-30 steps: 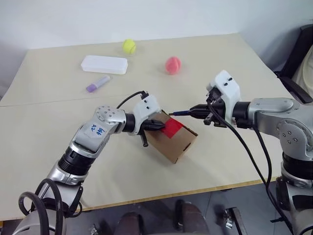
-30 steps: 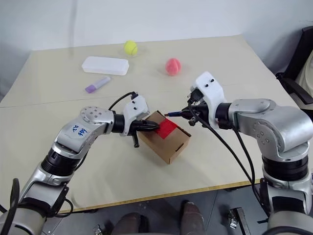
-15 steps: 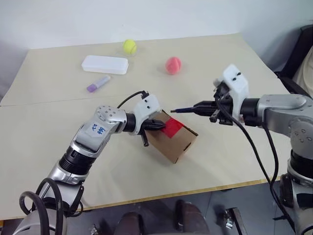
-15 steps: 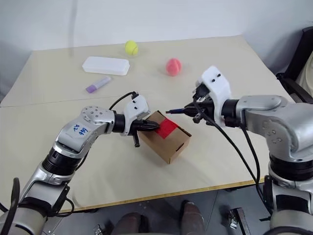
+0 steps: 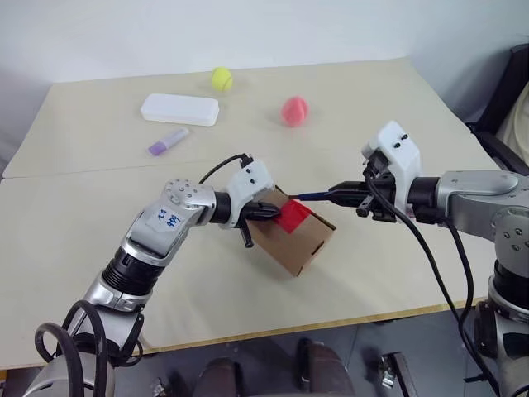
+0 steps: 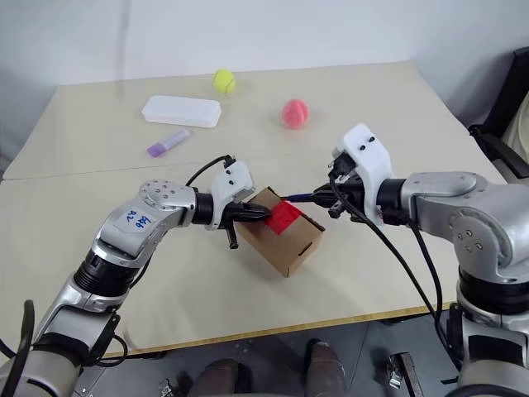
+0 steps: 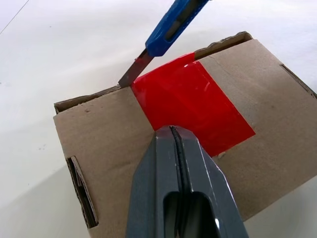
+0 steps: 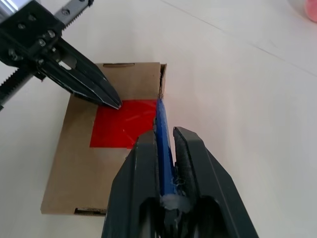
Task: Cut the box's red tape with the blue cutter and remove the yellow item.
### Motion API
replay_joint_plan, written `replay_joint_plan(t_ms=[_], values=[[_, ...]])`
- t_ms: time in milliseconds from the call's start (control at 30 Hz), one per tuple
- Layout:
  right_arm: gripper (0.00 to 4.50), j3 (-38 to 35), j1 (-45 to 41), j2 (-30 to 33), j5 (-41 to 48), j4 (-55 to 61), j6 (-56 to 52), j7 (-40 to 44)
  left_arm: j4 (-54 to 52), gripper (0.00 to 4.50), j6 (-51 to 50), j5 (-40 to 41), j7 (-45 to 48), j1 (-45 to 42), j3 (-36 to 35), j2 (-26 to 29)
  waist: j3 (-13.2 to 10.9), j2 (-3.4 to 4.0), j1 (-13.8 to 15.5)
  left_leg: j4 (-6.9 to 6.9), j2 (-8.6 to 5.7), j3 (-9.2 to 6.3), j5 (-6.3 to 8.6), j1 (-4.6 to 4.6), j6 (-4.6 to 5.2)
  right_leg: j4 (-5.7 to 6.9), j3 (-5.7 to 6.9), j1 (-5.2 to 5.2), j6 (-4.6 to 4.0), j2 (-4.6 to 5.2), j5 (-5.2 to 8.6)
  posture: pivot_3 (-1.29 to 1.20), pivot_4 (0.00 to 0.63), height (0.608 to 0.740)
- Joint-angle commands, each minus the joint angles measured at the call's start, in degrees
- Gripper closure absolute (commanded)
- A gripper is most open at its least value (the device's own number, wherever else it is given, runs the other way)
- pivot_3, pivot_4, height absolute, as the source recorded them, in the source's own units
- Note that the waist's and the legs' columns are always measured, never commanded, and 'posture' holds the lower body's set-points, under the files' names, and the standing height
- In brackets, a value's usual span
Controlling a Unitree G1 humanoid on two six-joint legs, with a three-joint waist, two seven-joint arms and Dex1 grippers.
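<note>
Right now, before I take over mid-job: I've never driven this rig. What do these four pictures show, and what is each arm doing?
The two wide pictures come from the humanoid robot's head, looking down over a table. The two close ones come from cameras on each wrist. The left gripper, shut, presses its tips on the red tape to steady the box. The right gripper is shut on the blue cutter, whose blade meets the tape's edge at the flap seam. Farther back lie a white case, a lilac marker, a tennis ball and a pink ball.
</note>
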State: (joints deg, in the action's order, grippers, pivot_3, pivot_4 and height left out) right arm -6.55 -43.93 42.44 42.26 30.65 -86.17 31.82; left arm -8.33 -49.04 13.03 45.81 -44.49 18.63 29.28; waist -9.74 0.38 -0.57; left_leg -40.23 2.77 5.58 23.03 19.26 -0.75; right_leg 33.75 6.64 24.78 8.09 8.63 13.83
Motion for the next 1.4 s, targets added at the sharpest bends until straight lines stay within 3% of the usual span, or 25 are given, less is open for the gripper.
replay_joint_plan(t_ms=[33,867,1400], values=[[4.34,0.15,0.57,1.76,0.67,1.58,0.02,0.35,0.49,4.50,-1.69,-1.03,-0.50,1.23,1.07,0.32,0.00,0.00,0.32,0.00,0.00,0.00,0.00,-0.01,0.00,0.00,0.00,0.00,0.00,0.00,0.00,0.00,0.150,0.740],[4.34,1.54,1.24,10.45,5.58,3.60,-1.65,4.42,0.14,4.50,-3.82,-0.75,-1.68,1.40,0.74,-0.34,0.02,-0.04,0.84,-0.02,0.00,-0.04,0.03,-0.02,0.06,-0.11,0.01,-0.12,-0.01,0.00,0.00,0.00,0.150,0.740],[4.34,4.79,0.79,5.15,3.36,0.70,0.81,1.86,-0.95,4.50,-4.33,-0.45,-1.78,1.97,0.72,-0.19,0.07,-0.11,0.48,-0.18,0.00,-0.04,0.03,-0.06,0.07,-0.09,-0.01,-0.21,-0.07,0.00,-0.03,0.00,0.150,0.740]])
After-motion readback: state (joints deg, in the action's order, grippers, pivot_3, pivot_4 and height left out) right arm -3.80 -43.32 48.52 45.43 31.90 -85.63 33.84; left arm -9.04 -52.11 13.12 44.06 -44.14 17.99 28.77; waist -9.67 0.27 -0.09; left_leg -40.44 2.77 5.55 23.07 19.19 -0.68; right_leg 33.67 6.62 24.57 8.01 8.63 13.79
